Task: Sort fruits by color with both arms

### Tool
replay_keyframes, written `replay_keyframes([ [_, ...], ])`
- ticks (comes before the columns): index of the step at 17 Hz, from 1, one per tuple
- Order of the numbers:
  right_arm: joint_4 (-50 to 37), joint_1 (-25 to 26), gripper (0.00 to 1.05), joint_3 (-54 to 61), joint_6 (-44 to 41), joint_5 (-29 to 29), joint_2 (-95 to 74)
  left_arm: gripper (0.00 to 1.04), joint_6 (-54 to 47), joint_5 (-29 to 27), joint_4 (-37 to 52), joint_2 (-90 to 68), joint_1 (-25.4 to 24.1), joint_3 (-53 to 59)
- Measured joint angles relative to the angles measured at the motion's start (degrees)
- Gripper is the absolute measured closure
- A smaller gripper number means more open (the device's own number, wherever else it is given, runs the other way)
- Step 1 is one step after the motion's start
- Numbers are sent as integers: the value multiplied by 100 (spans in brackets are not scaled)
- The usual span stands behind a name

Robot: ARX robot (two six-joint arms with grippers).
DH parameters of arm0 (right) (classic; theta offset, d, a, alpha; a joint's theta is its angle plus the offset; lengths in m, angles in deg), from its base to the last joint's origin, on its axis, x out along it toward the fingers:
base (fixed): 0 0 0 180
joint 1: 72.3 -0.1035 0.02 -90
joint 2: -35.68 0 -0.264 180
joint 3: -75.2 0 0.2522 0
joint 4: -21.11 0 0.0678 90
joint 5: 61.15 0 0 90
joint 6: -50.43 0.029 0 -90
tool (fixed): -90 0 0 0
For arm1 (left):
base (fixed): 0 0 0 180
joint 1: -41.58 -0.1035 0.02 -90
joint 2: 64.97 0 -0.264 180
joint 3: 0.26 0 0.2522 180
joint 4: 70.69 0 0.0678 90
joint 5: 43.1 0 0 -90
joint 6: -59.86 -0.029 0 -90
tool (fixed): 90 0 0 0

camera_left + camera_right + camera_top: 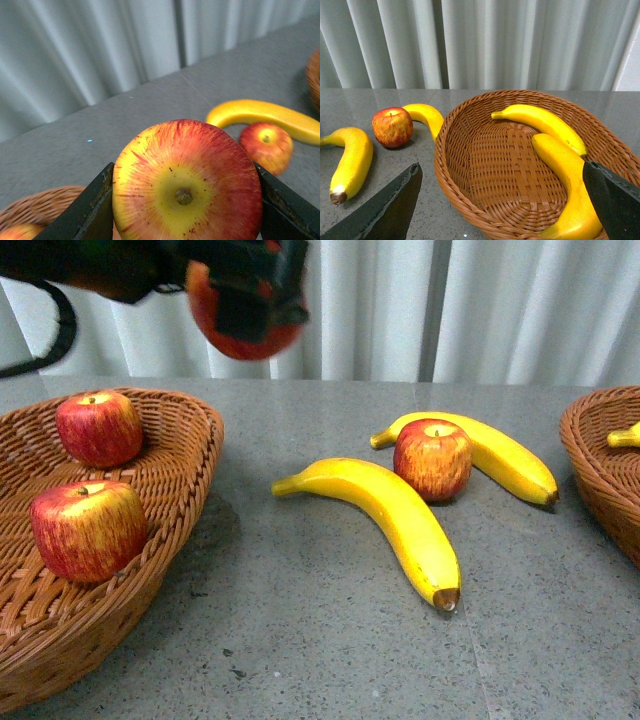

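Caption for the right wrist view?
Open right claw facing a basket of two bananas; one apple and two more bananas lie on the table.

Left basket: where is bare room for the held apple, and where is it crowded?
The held apple may fit on bare weave between the far apple, the near apple and the left basket's rim toward the bananas. The table is bare between basket and near banana. Crowded: table apple between near and far banana.

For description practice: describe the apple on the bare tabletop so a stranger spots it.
Between the left basket and right basket, on the table, the apple sits between the near banana and far banana. It is the only apple not in a basket or the left hand.
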Motion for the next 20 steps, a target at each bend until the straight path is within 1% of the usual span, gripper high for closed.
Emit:
replay_keyframes([
  [2,0,0,7,0,0,0,0,36,765,-673,76,516,-461,378],
  [4,0,0,7,0,0,0,0,36,1390,-949,118,708,-890,671],
  [6,0,0,7,0,0,0,0,36,1939,-988,42,664,-1231,861],
  [8,0,0,7,0,0,0,0,36,2461,-914,48,374,-1414,940],
  [11,0,0,7,0,0,0,0,37,2907,-920,76,-7,-1491,938],
  [13,0,0,7,0,0,0,0,37,2986,-901,72,-267,-1491,905],
  [14,0,0,7,0,0,0,0,33,2988,-901,72,-317,-1488,890],
  [15,0,0,7,0,0,0,0,20,2986,-894,63,-334,-1471,874],
  [16,0,0,7,0,0,0,0,8,2983,-872,68,-334,-1436,841],
  [17,0,0,7,0,0,0,0,6,2959,-868,83,-321,-1381,820],
  [19,0,0,7,0,0,0,0,7,2763,-894,243,-125,-1161,822],
  [20,0,0,7,0,0,0,0,7,2476,-863,577,328,-887,831],
])
